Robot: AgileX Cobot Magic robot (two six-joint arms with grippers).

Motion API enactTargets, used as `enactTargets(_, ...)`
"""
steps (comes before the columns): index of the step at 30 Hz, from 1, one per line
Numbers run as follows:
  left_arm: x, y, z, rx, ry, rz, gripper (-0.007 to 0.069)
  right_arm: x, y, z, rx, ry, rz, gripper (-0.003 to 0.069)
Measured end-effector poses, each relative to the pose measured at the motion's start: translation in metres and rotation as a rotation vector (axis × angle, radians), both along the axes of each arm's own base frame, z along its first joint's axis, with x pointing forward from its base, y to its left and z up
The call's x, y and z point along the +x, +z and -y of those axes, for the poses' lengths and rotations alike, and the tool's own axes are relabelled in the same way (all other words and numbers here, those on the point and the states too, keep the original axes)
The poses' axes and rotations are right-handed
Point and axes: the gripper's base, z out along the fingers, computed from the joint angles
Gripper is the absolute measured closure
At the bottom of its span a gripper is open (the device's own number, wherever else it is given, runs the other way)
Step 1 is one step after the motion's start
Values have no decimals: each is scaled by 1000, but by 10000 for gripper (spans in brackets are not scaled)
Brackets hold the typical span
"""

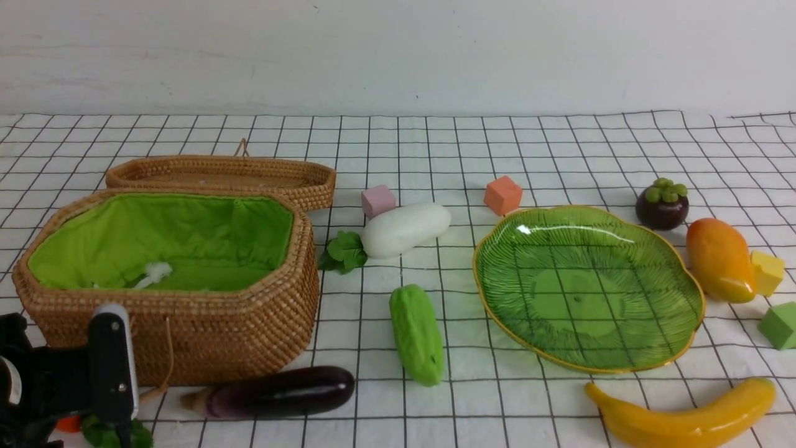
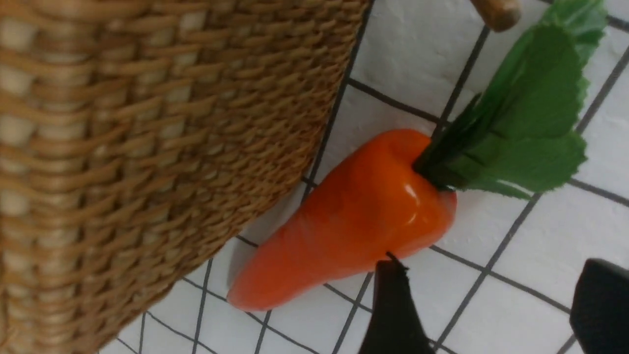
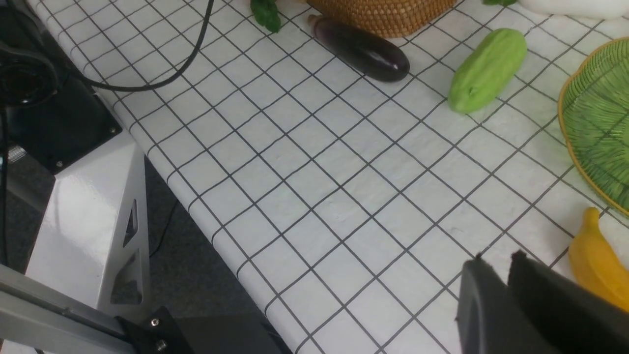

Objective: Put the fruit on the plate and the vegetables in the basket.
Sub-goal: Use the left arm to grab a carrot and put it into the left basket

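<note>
My left gripper [image 2: 491, 290] is open low beside the orange carrot [image 2: 354, 216], which lies against the wicker basket [image 1: 217, 336]; one fingertip [image 2: 393, 285] is at the carrot's thick end. The eggplant [image 1: 280, 392], green gourd [image 1: 416, 333] and white radish [image 1: 404, 230] lie on the cloth. The green leaf plate [image 1: 587, 286] is empty. The mangosteen [image 1: 662, 202], mango [image 1: 718, 258] and banana [image 1: 684, 414] lie around it. My right gripper [image 3: 496, 258] is part open and empty, above the cloth near the banana [image 3: 597, 265]; it does not show in the front view.
The flat woven lid [image 1: 221, 177] lies behind the basket. Foam cubes sit about: pink [image 1: 378, 200], orange [image 1: 502, 195], yellow [image 1: 766, 272], green [image 1: 780, 325]. The table's near edge [image 3: 196, 211] and a white stand [image 3: 93, 221] show in the right wrist view.
</note>
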Motion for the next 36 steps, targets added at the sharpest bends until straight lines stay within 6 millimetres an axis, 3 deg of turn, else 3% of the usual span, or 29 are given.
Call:
enactTargets(10,12,-10,-20,67,-11,18,166,-2,0,-1,8,15,-25,559)
enactTargets(18,19,-12,-16,42,-58,73,166,-2,2,-2,34,19,-13,559)
enactTargets(36,23,-35,-17,101,-165,-56,166,0,4,-3,50,14,11,559)
